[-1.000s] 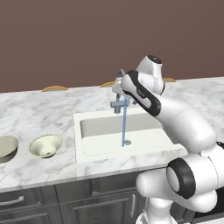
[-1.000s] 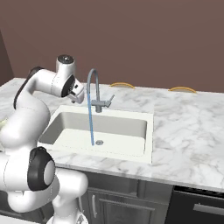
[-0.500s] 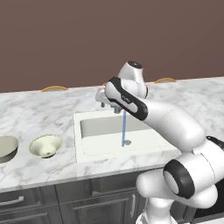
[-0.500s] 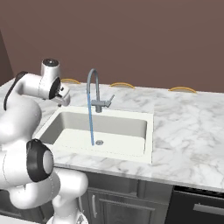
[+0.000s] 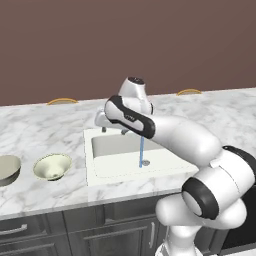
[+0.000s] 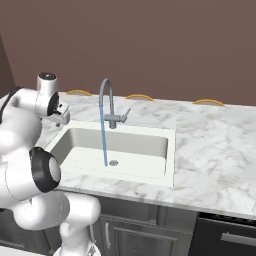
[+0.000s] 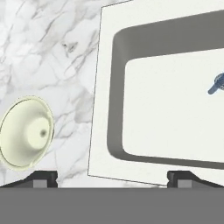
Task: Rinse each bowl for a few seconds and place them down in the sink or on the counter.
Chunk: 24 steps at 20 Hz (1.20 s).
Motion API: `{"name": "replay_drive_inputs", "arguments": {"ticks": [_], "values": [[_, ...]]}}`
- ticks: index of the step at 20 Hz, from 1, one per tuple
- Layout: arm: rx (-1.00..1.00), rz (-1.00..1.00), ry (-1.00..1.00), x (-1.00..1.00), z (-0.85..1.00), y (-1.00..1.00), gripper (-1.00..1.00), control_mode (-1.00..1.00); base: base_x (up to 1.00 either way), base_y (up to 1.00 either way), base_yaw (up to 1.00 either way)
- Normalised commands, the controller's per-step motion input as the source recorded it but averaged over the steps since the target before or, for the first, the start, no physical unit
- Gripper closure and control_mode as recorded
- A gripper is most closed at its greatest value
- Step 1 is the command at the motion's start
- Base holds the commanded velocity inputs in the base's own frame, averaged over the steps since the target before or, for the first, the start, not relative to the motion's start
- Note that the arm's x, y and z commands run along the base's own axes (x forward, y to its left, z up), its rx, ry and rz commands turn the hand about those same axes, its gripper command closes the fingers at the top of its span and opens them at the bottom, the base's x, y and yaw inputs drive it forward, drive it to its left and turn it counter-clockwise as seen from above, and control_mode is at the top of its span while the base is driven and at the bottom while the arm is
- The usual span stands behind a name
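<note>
At the far left of the long white marble counter (image 5: pixel 55 135), cut by the edge of the left base view, sits the grey-beige bowl (image 5: pixel 7 169). Just to its right, apart from it, rests the cream bowl (image 5: pixel 52 166), upright and empty, near the front edge; the hand view looks down into it (image 7: pixel 26 132). Right of the bowls lies the white sink (image 5: pixel 102 172), recessed in the slab, with a thin blue stream of water (image 5: pixel 142 152) falling from the grey gooseneck faucet (image 6: pixel 106 102) onto the basin floor beside the drain (image 6: pixel 113 163). Dark grey cabinets (image 5: pixel 75 235) run below the counter, and a plain brown wall (image 6: pixel 150 45) stands behind it.

The gripper (image 7: pixel 112 176) hangs over the sink's left rim, its jaws spread wide with nothing between them.

Compared with a second ago, the arm has swung leftward from the faucet toward the bowls; bowls, water and the cameras' framing are unchanged.
</note>
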Motion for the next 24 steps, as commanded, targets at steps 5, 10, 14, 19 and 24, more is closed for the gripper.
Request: {"name": "replay_drive_inputs", "arguments": {"ticks": [5, 10, 14, 19, 24], "values": [[-0.01, 0.1, 0.04, -0.03, -0.26, 0.46, -1.0, -1.0, 0.0, 0.0, 0.0], [-0.02, 0.1, 0.02, -0.08, -0.26, 0.45, -1.0, -1.0, 0.0, 0.0, 0.0], [0.0, 0.09, 0.01, -0.08, -0.28, 0.39, -1.0, -1.0, 0.0, 0.0, 0.0], [0.0, 0.07, -0.02, 0.0, -0.31, 0.29, -1.0, -1.0, 0.0, 0.0, 0.0], [0.03, 0.03, -0.02, 0.0, -0.33, 0.25, -1.0, -1.0, 0.0, 0.0, 0.0]]}}
